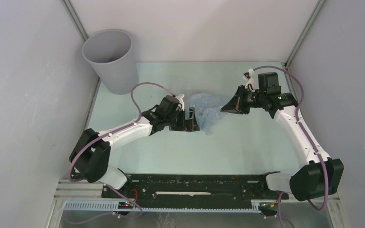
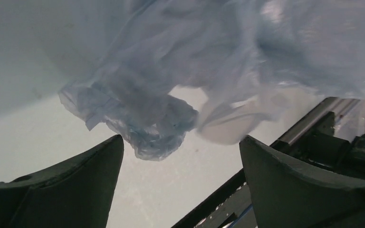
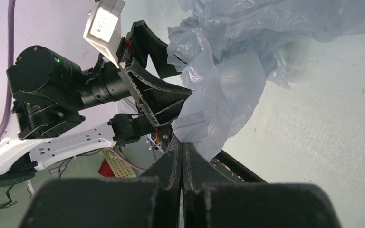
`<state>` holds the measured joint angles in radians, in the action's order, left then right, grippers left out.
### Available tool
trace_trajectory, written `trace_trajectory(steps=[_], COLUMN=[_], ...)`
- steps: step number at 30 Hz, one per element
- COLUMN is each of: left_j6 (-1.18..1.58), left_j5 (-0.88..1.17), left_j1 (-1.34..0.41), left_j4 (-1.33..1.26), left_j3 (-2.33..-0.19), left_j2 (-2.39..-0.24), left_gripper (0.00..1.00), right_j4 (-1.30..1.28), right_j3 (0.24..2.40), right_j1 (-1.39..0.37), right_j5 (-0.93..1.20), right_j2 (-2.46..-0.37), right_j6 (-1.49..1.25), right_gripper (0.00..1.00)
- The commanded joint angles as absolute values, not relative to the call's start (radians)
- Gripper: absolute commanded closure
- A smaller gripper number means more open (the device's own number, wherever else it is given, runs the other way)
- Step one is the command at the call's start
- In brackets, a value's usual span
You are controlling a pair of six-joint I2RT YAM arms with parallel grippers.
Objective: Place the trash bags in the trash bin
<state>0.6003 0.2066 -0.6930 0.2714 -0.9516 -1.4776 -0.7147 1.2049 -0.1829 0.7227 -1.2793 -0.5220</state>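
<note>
- Nothing of the task is finished yet, as I read it: the trash bag (image 1: 208, 111) is outside the trash bin (image 1: 116, 76), and the bin's mouth shows only a bare grey interior from above.
- The bin stands upright at the far-left corner of the worktop (image 1: 247, 147). The bag is around the middle, well apart from the bin.
- My right gripper (image 3: 182, 146) has its jaws pressed together with a fold of the bag's film pinched at the tips, so I count it as gripping the bag.
- My left gripper (image 1: 191, 118) sits just beside the bag on its left. Its fingers (image 2: 76, 185) are spread wide, and in its wrist view the bag hangs ahead of them, not between them.
- What is left is my judgement: get a second hold or gather the bag, carry it across to the far-left corner, and push it down into the bin.
- The bag is thin, crinkly, translucent pale blue-grey plastic, bunched into loose folds with a ragged lower lobe. I see no lettering clearly.
- Part of it appears raised off the worktop. I cannot tell whether the lowest fold touches the surface.
- Film this loose will likely trail and snag on the bin's rim, so I would bunch it first.
</note>
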Motion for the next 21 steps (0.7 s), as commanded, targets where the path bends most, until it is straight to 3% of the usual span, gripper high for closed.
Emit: trace_trajectory(steps=[1,13,17,21], left_j6=[0.531,0.446,0.453,0.486], left_j5=[0.32,0.165,0.069,-0.04], left_j1=[-0.696,-0.698,-0.689,-0.616], left_j4=[0.016,0.145,0.201,0.355], left_j3=[-0.901,-0.999,-0.997,-1.067], left_j2=[-1.471,-1.591,-1.581,-1.524], left_gripper=[0.04,0.27,0.58,0.96], right_j4=[-0.708,-0.727,-0.738,-0.744], right_j3=[1.216,1.21,1.206,1.208], right_j1=[-0.166,-0.133,-0.121,-0.109], right_j5=[0.756,0.773,0.761,0.722], right_j2=[-1.241,-1.231,-1.222,-1.218], right_j6=[-0.524,-0.516,-0.502,-0.488], right_gripper=[1.0,1.0,1.0,1.0])
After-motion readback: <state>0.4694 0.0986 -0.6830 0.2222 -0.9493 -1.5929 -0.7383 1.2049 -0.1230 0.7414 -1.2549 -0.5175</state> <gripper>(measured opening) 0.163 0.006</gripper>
